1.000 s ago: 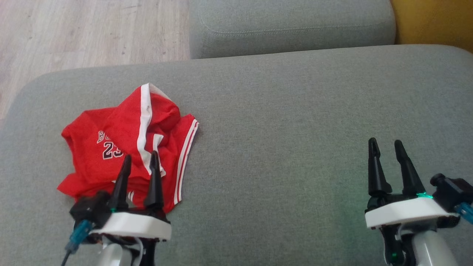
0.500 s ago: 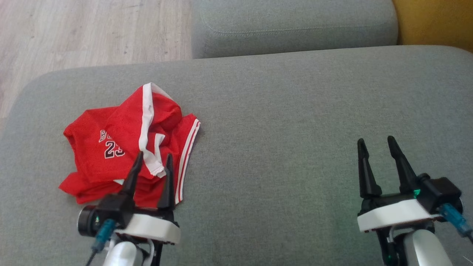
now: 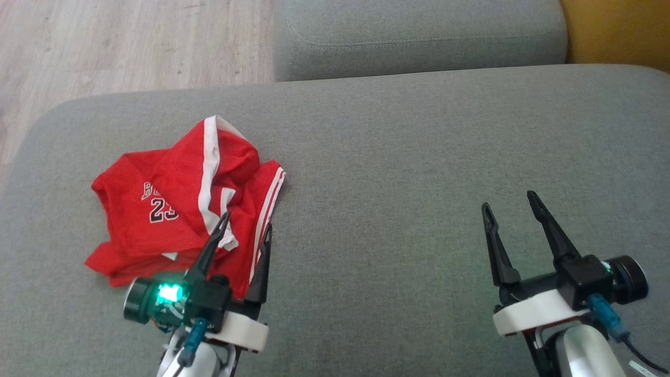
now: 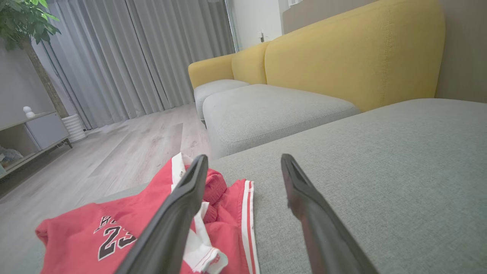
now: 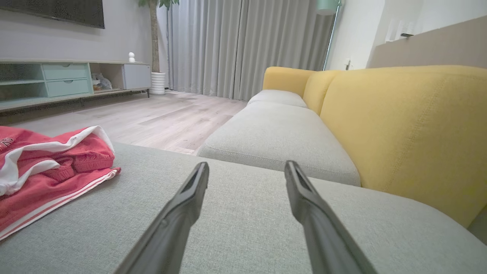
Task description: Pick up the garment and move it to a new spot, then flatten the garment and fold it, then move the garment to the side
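The garment (image 3: 178, 201) is a red jersey with white trim and the number 23, lying crumpled on the left part of the grey cushion (image 3: 398, 167). My left gripper (image 3: 247, 226) hovers open over the garment's near right edge, its left finger above the white trim and its right finger past the striped hem. In the left wrist view the garment (image 4: 114, 236) lies below and left of the open fingers (image 4: 179, 213). My right gripper (image 3: 511, 205) stands open over bare cushion far to the right. The right wrist view has the garment (image 5: 49, 167) at its left edge.
A second grey cushion (image 3: 419, 36) adjoins at the back, with a yellow backrest (image 3: 617, 26) on the right. Wooden floor (image 3: 125, 42) lies beyond the cushion's left and far edges. A low cabinet (image 5: 68, 80), a potted tree and curtains stand across the room.
My left gripper has moved right toward the garment's near right edge and rolled, its camera now on the left. My right gripper shifted left and rolled too. The garment has not moved.
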Controlling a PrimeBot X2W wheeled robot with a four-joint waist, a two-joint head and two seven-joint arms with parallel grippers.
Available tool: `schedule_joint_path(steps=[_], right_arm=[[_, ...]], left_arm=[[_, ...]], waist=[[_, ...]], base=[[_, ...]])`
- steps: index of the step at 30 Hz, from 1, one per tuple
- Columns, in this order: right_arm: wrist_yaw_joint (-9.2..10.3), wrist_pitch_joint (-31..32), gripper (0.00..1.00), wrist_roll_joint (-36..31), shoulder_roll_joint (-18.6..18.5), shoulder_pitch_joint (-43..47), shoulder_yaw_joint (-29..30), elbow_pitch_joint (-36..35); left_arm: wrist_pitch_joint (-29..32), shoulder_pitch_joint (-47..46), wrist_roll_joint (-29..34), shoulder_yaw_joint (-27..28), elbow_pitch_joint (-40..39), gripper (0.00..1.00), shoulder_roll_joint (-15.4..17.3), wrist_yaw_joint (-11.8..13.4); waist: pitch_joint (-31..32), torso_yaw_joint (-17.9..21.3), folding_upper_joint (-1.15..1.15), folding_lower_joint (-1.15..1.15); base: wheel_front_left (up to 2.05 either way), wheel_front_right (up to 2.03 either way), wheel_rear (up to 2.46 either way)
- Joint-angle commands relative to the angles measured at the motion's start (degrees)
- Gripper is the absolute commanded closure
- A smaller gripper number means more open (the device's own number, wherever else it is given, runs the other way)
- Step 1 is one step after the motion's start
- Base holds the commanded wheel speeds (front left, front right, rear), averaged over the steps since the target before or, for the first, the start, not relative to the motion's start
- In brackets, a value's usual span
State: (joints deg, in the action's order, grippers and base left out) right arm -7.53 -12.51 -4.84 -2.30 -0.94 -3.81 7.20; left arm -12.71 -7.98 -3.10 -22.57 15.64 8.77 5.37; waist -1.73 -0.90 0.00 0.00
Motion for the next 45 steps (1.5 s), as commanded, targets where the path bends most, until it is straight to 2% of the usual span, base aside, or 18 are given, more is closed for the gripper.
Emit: schedule_joint_path(steps=[1,4,8,11,12,15,19,28,38,45], right_arm=[[0.04,-1.1,0.00,-2.3,-0.5,-3.3,-1.7,-2.5],[0.04,-1.6,0.00,-2.8,-0.6,-3.4,-2.1,-3.3],[0.04,-2.3,0.00,0.0,-0.6,-3.2,-1.6,-4.5],[0.04,-2.5,0.00,5.2,-0.6,-2.7,-0.8,-4.5],[0.04,-2.5,0.00,5.2,-0.6,-2.7,-0.8,-4.5],[0.04,-2.5,0.00,11.7,-0.6,-2.1,-0.2,-3.5],[0.04,-2.5,0.00,15.9,-0.6,-1.4,0.1,-1.6],[0.04,-2.5,0.00,17.3,-0.6,-1.0,-0.6,3.6],[0.04,-2.5,0.00,18.3,-0.6,-1.5,-0.9,4.0],[0.04,-2.5,0.00,18.6,-0.6,-0.9,-1.7,3.9]], left_arm=[[-0.9,-3.2,1.7,0.9,-1.9,0.00,0.9,0.6],[-1.4,-3.5,2.6,0.4,-2.0,0.00,0.9,0.9],[-2.1,-3.2,-0.1,1.9,-3.4,0.00,-0.7,0.0],[-2.3,-2.4,-4.4,4.3,-4.1,0.00,-2.1,-1.3],[-2.3,-2.4,-4.4,4.3,-4.1,0.00,-2.1,-1.3],[-2.3,-1.4,-7.6,6.3,-3.9,0.00,-2.9,-2.4],[-2.3,-0.5,-10.0,8.3,-3.0,0.00,-3.7,-3.2],[-2.3,-0.4,-12.0,8.8,3.7,0.00,-4.3,-4.0],[-2.3,-0.7,-11.7,9.1,3.8,0.00,-4.7,-4.5],[-2.3,-0.1,-11.1,9.5,3.8,0.00,-4.8,-4.4]], waist=[[-0.1,0.0,0.00,0.00],[-0.3,-0.1,0.00,0.00],[-0.6,-0.3,0.00,0.00],[-0.7,-0.3,0.00,0.00],[-0.7,-0.3,0.00,0.00],[-0.7,-0.3,0.00,0.00],[-0.5,-0.1,0.00,0.00],[0.3,0.2,0.00,0.00],[0.8,0.1,0.00,0.00],[1.9,-1.9,0.00,0.00]], base=[[0.00,0.00,0.00],[0.00,0.00,0.00],[0.00,0.00,0.00],[0.00,0.00,0.00],[0.00,0.00,0.00],[0.00,0.00,0.00],[0.00,0.00,0.00],[0.00,0.00,0.00],[0.00,0.00,0.00],[0.00,0.00,0.00]])
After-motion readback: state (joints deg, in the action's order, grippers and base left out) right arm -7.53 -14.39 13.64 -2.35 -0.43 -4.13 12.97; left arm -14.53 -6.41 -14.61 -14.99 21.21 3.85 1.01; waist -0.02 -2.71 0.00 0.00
